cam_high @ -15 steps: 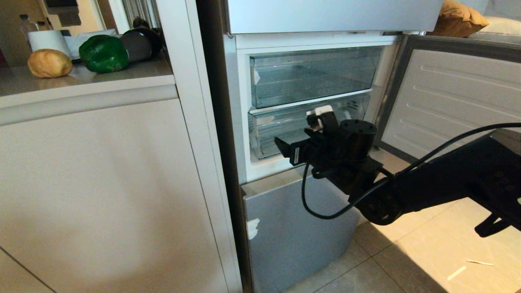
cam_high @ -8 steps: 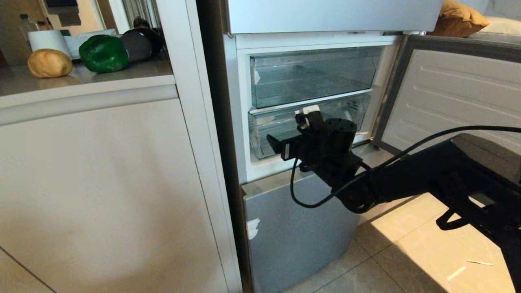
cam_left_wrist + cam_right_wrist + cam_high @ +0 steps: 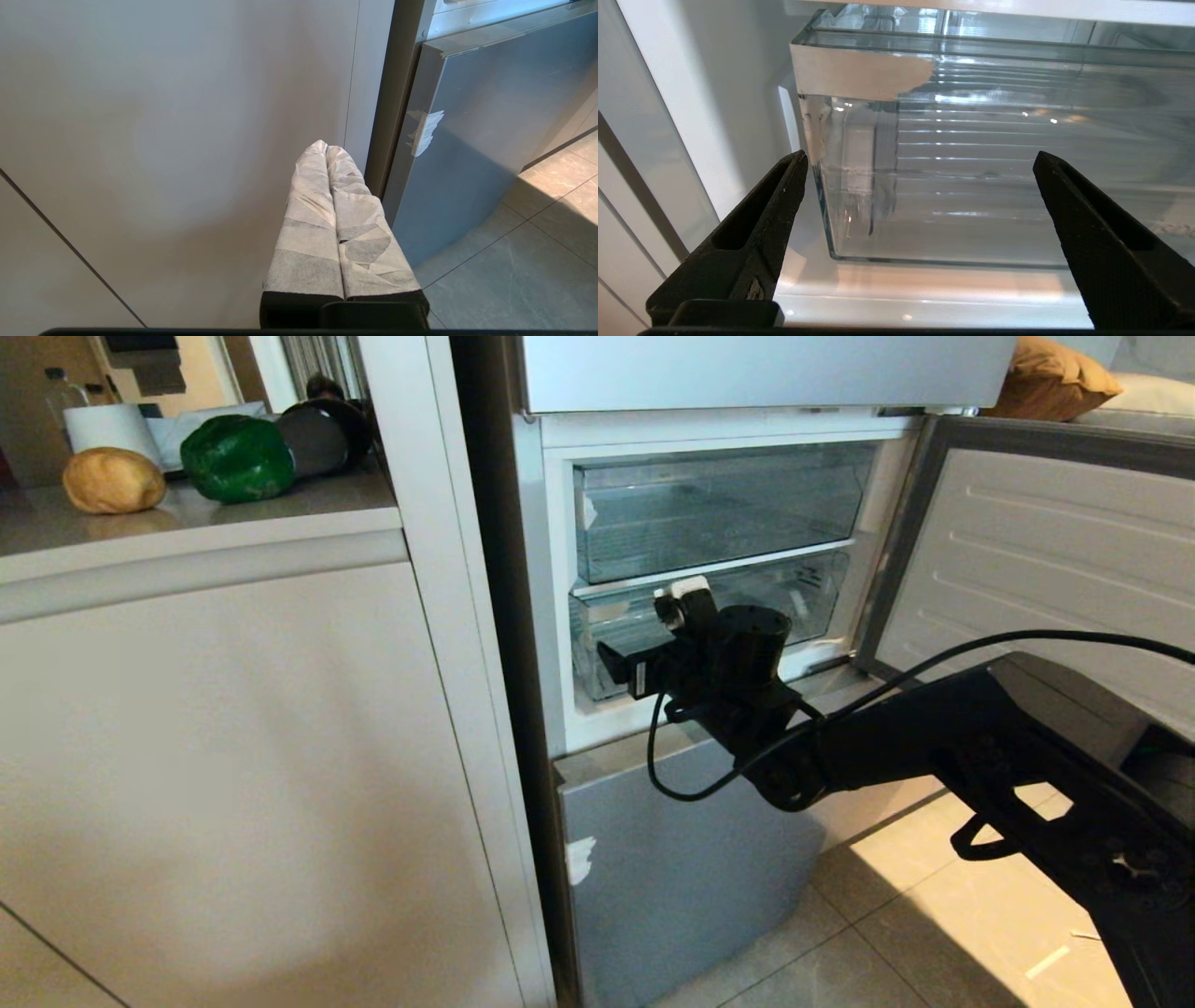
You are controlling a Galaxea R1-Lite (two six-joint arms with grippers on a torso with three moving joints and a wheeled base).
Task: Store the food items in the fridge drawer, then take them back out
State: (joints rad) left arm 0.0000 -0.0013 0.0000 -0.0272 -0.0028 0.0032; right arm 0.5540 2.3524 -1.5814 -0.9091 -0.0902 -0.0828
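Sliding in leftward toward the fridge since a second ago, right end effector (image 3: 644, 644) now level with the lower clear drawer (image 3: 952, 158), jaws spread wide, grasping nothing. Probably lining up to pull it. Bread roll (image 3: 113, 480) and green pepper (image 3: 237, 458) waiting on the surface (image 3: 187, 518). Left end effector (image 3: 334, 196) parked low, clenched, empty.

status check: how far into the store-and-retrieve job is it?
Done: the middle fridge door is swung open, showing two clear drawers. In hand: the right gripper, jaws wide and empty, is at the lower clear drawer, which is not pulled out. Left: everything with the food; the golden-brown lump and green bell pepper sit on the counter. The left gripper is parked, shut.
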